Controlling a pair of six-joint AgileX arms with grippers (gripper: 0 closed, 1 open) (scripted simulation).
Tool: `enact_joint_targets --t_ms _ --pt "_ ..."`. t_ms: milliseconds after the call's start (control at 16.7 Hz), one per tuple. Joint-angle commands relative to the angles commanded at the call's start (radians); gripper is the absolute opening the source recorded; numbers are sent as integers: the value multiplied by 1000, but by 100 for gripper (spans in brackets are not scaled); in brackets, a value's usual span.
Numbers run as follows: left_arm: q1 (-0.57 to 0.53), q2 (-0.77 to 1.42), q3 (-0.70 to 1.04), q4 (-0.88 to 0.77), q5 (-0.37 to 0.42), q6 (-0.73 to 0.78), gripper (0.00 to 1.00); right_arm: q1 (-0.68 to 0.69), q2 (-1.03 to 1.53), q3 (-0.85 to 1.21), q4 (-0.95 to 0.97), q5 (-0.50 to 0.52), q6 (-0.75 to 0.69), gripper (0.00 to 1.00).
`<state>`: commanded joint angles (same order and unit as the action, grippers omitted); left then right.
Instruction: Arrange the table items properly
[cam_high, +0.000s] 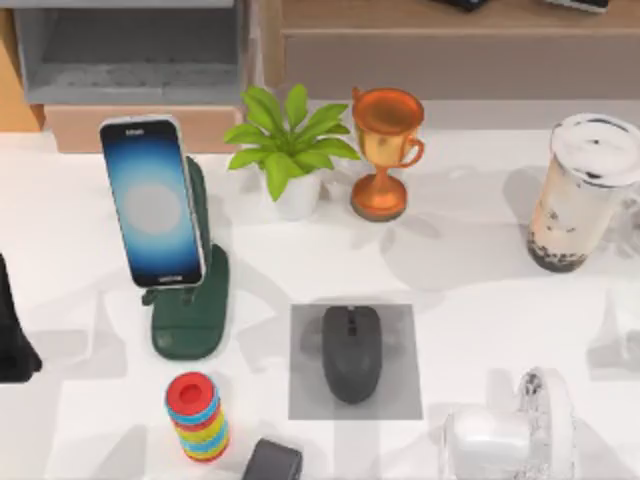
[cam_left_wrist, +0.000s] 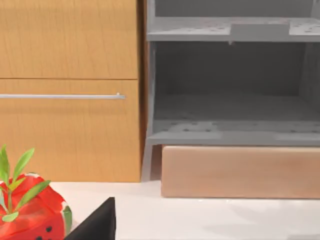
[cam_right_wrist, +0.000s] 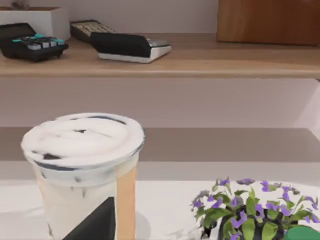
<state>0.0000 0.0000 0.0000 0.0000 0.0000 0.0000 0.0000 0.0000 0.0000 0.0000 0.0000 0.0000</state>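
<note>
Grey mat under the mouse (cam_high: 351, 352) and a green stand propping the phone (cam_high: 152, 203), so both look sorted. Milk-tea cup (cam_high: 578, 195) sits far right, loose. Can't tell either gripper's opening; I'd guess cup's next.

Light was bright and even over the white tabletop (cam_high: 80, 230); soft grey shadows spread around the orange trophy (cam_high: 384, 150) and the tall clear milk-tea cup with white lid (cam_high: 580, 190); all views looked slightly soft; no glare showed.
</note>
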Motion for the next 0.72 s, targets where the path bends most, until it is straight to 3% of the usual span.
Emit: enact_joint_targets --t_ms 360,720 --pt "0 0 0 0 0 0 100 75 90 -27 103 25 17 100" --pt "0 0 0 0 0 0 100 304 483 -85 558 98 67 100"
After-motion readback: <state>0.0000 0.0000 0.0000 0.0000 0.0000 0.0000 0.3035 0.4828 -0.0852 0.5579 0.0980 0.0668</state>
